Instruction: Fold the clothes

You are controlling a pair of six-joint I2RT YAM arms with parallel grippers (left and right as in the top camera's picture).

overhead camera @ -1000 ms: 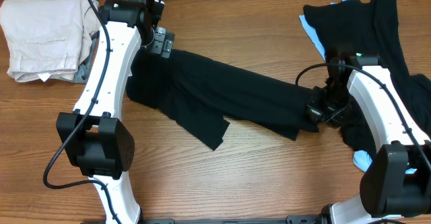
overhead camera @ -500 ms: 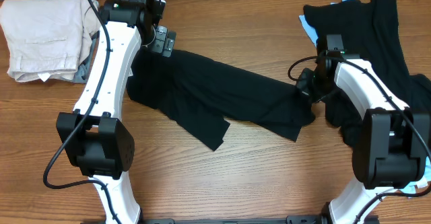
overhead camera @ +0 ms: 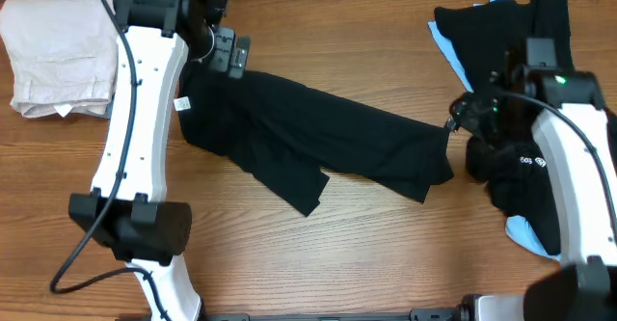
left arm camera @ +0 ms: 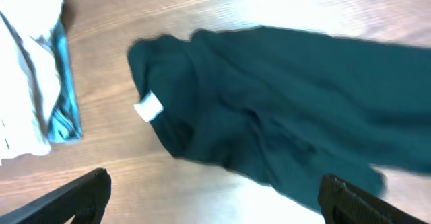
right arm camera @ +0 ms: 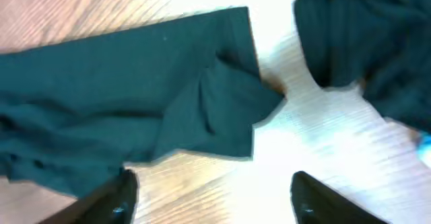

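Much left to fold, going by the table: seems finished with only the beige stack [overhead camera: 63, 56] at far left, has the black T-shirt [overhead camera: 318, 143] lying stretched and rumpled across the middle, and leaves a black and light-blue pile [overhead camera: 540, 41] heaped at far right. Hovers with the left gripper [overhead camera: 229, 53] over the shirt's left end, white label [left arm camera: 149, 107] just ahead, spread wide on nothing. Hovers with the right gripper [overhead camera: 465, 115] over the shirt's right end, likewise parted, with the cloth loose below.
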